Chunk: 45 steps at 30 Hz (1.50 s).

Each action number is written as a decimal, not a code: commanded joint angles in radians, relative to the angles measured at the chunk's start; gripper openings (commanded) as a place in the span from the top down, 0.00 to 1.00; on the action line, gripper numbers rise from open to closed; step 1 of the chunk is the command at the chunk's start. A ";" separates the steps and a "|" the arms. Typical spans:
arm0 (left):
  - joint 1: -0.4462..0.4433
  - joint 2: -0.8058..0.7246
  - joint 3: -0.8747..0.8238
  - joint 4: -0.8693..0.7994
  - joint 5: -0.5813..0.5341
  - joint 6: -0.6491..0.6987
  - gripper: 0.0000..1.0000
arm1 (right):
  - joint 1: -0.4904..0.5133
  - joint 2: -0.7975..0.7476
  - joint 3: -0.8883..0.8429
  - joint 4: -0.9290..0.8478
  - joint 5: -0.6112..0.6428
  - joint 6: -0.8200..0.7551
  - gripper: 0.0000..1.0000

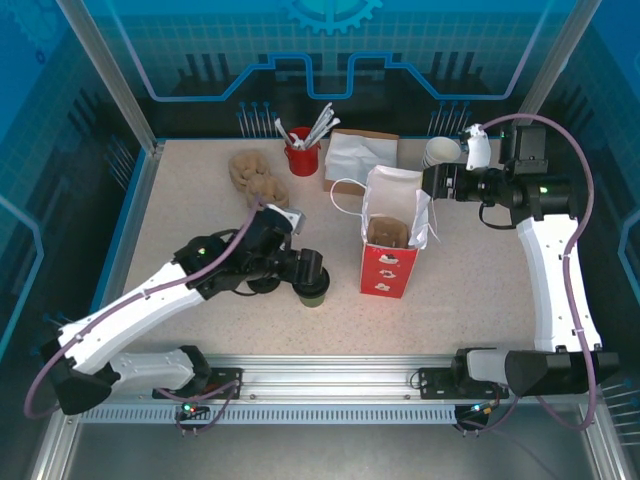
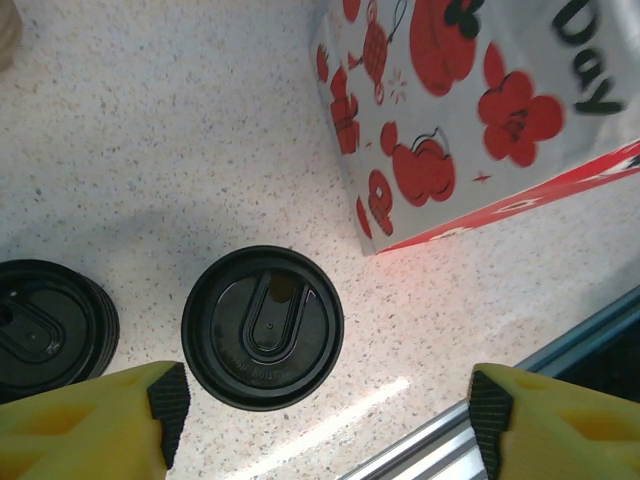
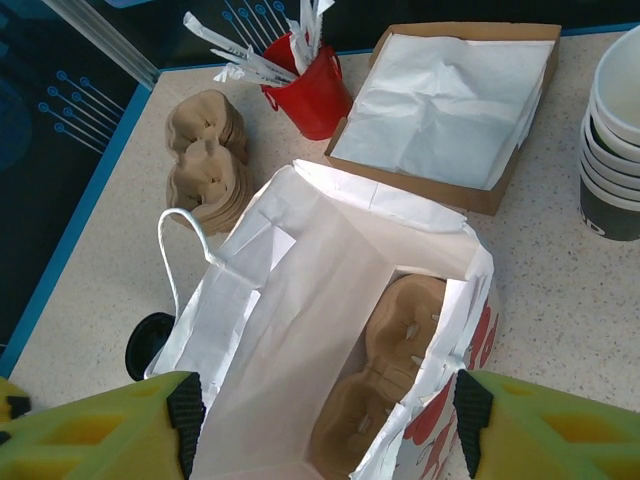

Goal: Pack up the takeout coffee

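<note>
Takeout coffee [image 2: 263, 327] sits on the desk [image 1: 180, 200] beside the paper bag [image 1: 390, 250]. Left fingers [image 2: 100, 420] apart above it, right fingers [image 3: 100, 430] apart over the bag. We judge pre-grasp: next we centre, close, lift.

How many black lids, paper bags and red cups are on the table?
Black lids: 2, one on the takeout coffee, one on the low black piece beside it
Paper bag: 1
Red cup: 1
Total: 4
</note>
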 commanded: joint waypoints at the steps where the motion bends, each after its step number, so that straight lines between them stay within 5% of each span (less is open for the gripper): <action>1: -0.030 0.043 -0.027 0.041 -0.070 0.028 0.18 | -0.021 -0.032 -0.013 0.003 -0.027 -0.034 0.30; 12: -0.093 0.151 -0.116 0.111 -0.143 0.063 0.01 | -0.025 -0.091 -0.088 0.040 -0.050 -0.004 0.30; 30: -0.091 0.236 -0.153 0.156 -0.180 0.053 0.17 | -0.027 -0.085 -0.083 0.017 -0.053 -0.007 0.30; 45: -0.091 0.256 -0.155 0.147 -0.192 0.039 0.18 | -0.030 -0.070 -0.065 0.011 -0.060 0.000 0.30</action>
